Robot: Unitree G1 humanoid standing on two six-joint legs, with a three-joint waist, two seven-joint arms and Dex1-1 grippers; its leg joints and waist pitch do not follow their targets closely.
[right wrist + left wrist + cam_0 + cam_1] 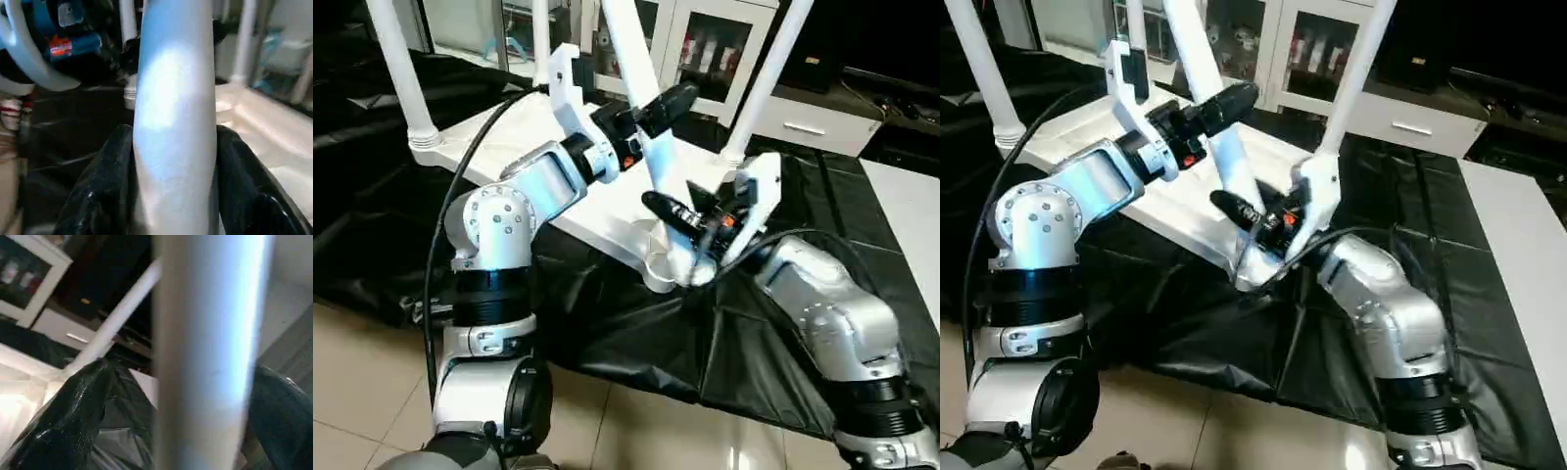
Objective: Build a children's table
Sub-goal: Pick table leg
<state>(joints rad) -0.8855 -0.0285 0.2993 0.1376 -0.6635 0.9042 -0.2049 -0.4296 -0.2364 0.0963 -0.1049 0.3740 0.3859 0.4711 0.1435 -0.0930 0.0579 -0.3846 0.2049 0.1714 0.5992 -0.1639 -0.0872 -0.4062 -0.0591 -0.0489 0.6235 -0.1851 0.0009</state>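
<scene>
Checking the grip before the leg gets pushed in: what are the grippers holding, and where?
The right gripper clamps the near leg low, just above its socket; the left gripper straddles it higher up, open.

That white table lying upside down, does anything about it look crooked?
Yes. The nearest leg leans away from its corner socket, while the other legs stand straight. The right gripper clamps it low; the left gripper brackets it higher.

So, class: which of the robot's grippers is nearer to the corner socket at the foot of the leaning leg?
Right. The right gripper holds the leg just above the socket; the left gripper sits higher up the same leg.
</scene>
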